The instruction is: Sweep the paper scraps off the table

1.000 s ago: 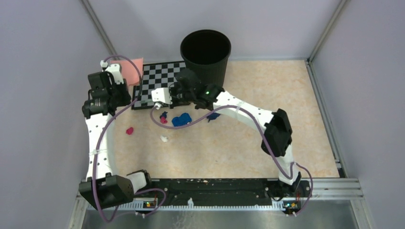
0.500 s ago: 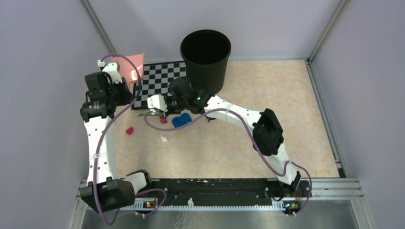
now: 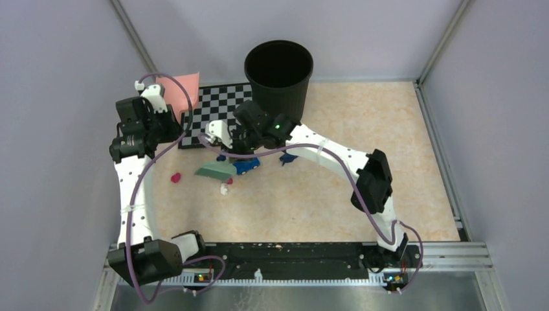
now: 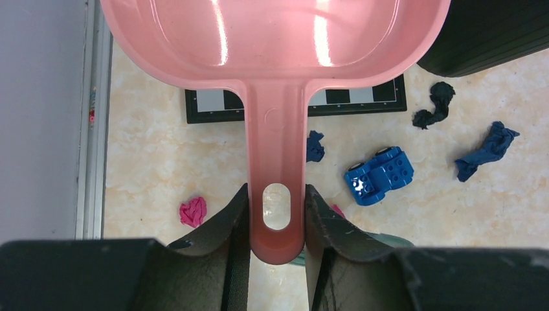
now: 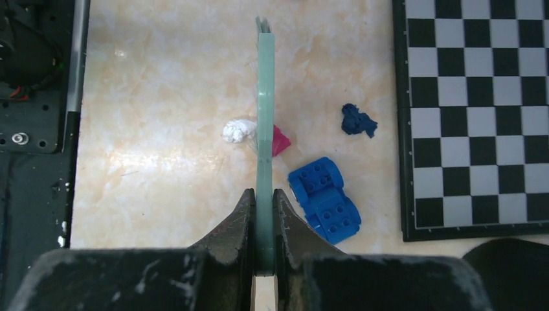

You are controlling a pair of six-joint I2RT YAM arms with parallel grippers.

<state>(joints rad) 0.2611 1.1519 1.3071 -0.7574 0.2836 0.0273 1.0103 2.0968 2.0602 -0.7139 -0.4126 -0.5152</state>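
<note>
On the table [image 3: 311,207], nearest my bases, a white scrap [image 5: 238,130] lies close to the grey-green hand brush [image 5: 265,97], and a magenta scrap [image 5: 280,140] lies between the two. My right claw [image 5: 262,201] is clamped on the brush's thin body. A blue toy brick car [image 5: 324,199] sits just beside it. Off to my left a crumpled pink scrap [image 4: 193,211] lies alone. Farther out, a small dark blue scrap [image 4: 314,146] rests near the checkerboard mat [image 3: 217,107]. A longer blue scrap [image 4: 487,150] and a black scrap [image 4: 435,109] lie toward the black bin [image 3: 278,97]. My left claw [image 4: 276,207] is clamped on the handle of the pink dustpan [image 4: 278,39], held above the mat's edge.
</note>
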